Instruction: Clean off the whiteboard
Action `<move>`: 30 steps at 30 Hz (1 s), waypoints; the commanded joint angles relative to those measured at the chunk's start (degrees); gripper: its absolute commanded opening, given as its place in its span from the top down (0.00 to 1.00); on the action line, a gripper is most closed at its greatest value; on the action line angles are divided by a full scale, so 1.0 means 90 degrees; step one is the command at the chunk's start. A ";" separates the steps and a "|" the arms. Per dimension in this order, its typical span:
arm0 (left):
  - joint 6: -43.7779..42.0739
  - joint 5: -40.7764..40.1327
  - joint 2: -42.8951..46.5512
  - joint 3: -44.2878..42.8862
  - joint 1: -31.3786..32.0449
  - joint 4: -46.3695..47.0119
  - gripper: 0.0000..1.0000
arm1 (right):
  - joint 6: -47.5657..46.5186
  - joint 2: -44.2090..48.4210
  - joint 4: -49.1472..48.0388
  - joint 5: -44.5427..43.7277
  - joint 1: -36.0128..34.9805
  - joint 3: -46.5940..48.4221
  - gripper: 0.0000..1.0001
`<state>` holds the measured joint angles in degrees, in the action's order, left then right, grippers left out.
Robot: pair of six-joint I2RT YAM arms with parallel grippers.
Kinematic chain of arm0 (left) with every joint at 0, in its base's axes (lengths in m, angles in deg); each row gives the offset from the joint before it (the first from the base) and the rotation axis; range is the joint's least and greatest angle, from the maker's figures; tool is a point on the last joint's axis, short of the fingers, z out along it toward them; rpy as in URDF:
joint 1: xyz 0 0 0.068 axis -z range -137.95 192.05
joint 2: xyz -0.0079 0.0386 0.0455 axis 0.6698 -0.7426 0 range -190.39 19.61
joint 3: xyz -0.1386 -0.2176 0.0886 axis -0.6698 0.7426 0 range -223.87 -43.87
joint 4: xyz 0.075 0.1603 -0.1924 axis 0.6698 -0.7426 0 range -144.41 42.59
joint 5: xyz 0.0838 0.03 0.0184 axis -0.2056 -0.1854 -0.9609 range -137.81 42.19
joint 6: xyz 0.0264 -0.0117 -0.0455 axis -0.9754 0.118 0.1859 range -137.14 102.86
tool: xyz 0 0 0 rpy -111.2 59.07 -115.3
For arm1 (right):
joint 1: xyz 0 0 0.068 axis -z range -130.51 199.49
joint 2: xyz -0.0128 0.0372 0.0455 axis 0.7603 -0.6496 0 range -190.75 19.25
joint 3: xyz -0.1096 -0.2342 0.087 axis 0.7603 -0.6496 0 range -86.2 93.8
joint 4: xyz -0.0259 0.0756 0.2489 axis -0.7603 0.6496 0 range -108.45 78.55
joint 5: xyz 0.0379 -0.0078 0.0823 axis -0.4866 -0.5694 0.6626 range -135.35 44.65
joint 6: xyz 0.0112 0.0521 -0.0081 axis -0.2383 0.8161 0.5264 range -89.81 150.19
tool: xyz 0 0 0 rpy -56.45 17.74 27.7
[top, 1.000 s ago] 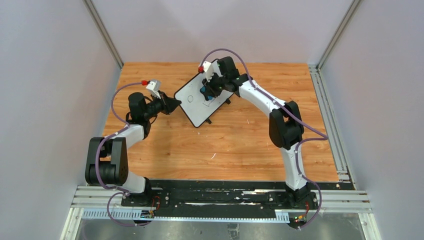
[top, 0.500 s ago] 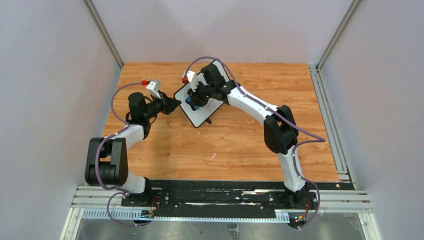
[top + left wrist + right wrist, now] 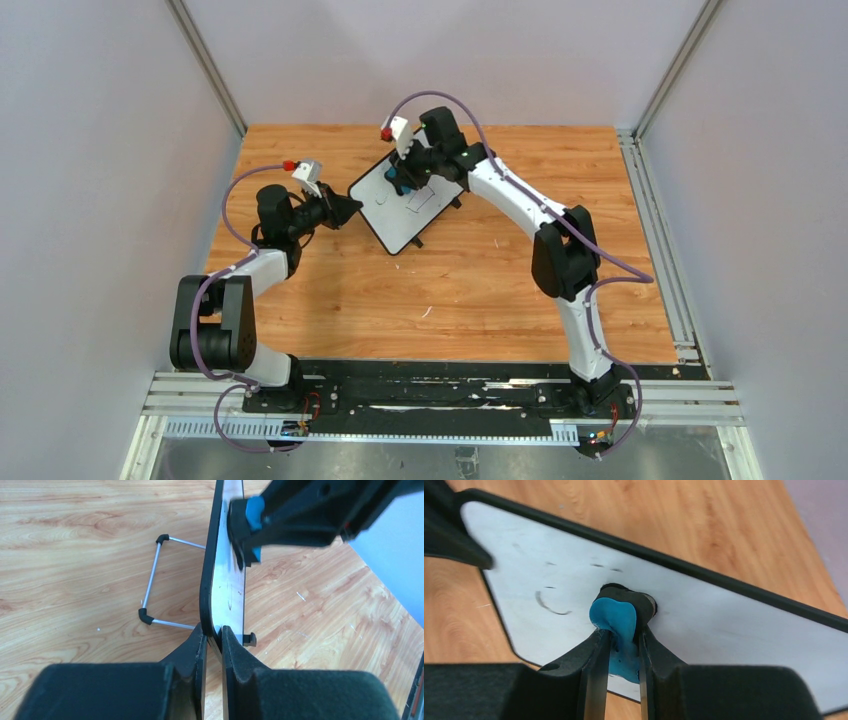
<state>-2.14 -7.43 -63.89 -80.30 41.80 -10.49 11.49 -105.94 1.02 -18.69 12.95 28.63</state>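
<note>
Right wrist view — whiteboard (image 3: 724, 620) bears only illegible black smudges (image 3: 551, 605).

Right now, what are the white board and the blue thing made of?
The whiteboard looks like a smooth, glossy sheet in a black, probably plastic frame; it has a faint sheen. The blue eraser looks matte and rubbery or foamy, bulging where it is pinched.

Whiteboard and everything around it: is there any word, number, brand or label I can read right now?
No readable text in any view.
The whiteboard carries only faint black strokes, a curved line and a few short dashes, not letters or digits.
The blue eraser shows no print, and nothing else shows a legible label.
</note>
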 commanded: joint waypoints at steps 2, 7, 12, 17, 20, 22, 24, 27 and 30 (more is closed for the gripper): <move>-0.0753 -0.0094 -0.0017 0.0030 0.0028 -0.0437 1.00 | -0.0075 -0.0213 0.0061 -0.0144 0.0319 0.0405 1.00; -0.0759 -0.0096 -0.0032 0.0014 0.0028 -0.0441 1.00 | 0.0027 -0.0109 0.0016 0.0011 0.0106 0.0066 0.99; -0.0759 -0.0095 -0.0034 -0.0001 0.0028 -0.0441 1.00 | 0.0064 0.0081 -0.0123 0.0076 -0.0235 -0.0284 0.99; -0.0768 -0.0105 -0.0044 -0.0010 0.0028 -0.0451 1.00 | 0.0188 0.0241 -0.0123 0.0152 -0.0483 -0.0482 0.99; -0.0769 -0.0102 -0.0059 -0.0016 0.0028 -0.0451 1.00 | 0.0216 0.0327 -0.0122 0.0142 -0.0577 -0.0558 0.99; -0.0769 -0.0107 -0.0052 -0.0023 0.0028 -0.0451 1.00 | 0.0252 0.0353 -0.0127 0.0133 -0.0610 -0.0585 0.99; -0.0776 -0.0103 -0.0051 -0.0020 0.0028 -0.0451 1.00 | 0.0279 0.0364 -0.0123 0.0127 -0.0627 -0.0625 0.99; -0.0783 -0.0097 -0.0040 -0.0015 0.0028 -0.0456 1.00 | 0.0267 0.0387 -0.0127 0.0075 -0.0645 -0.0752 0.99; -0.0800 -0.0103 -0.0038 -0.0006 0.0028 -0.0470 1.00 | 0.0135 0.0419 -0.0161 -0.0057 -0.0591 -0.0857 0.99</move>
<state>-2.60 -7.63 -63.78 -80.52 41.80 -11.27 13.00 -104.25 0.17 -18.78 7.99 22.77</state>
